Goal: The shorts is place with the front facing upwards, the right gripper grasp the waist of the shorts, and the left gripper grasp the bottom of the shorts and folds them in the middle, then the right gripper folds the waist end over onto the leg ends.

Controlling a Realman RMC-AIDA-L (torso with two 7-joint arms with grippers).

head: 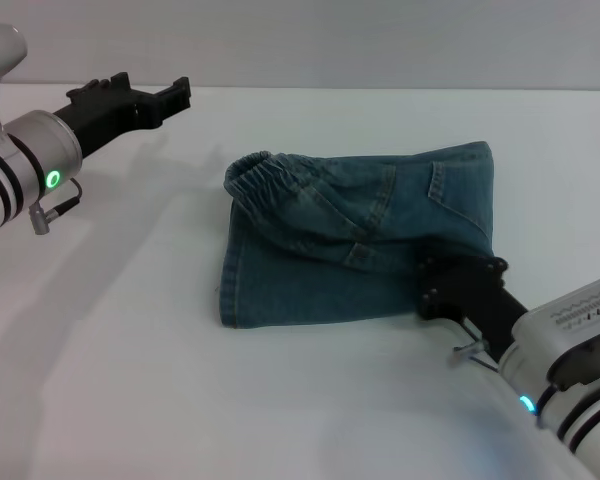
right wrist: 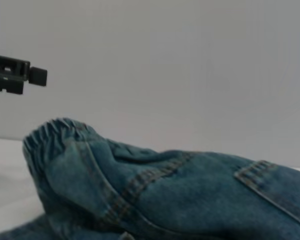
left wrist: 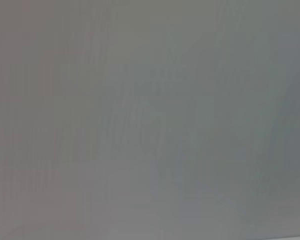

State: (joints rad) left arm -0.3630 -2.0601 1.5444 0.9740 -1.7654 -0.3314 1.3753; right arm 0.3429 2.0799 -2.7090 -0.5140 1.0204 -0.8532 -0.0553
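1. Shorts (head: pixel 360 240) of blue denim lie near the middle of the white table (head: pixel 130 380), already doubled into a compact block, with the gathered elastic waistband (head: pixel 255 175) resting on top toward the block's left, far corner.

2. We judge the last step to be at or near its end: the waist end appears laid over the lower layer, and a stitched patch pocket (head: pixel 460 195) faces up on the top layer.

3. Our right gripper (head: pixel 458 285) sits at the near right edge of the fold, touching or just over the denim; its claw is clenched, but we cannot tell whether it holds cloth, since the fingertips are hidden against the fabric.

4. Our left gripper (head: pixel 140 100) hangs above the far left of the table, well apart from the shorts, its claw released and empty. It also shows in the right wrist view (right wrist: pixel 12 75), beyond the waistband.

5. Next, in our judgement, the right gripper needs to let go if it holds cloth, then lift clear without dragging the top layer, which sits slightly rumpled and puffed near the waistband and could slide.

6. The table is plain, matte white and bare around the garment; behind it stands a pale grey wall (head: pixel 380 40). Our left wrist view shows only a featureless grey field.
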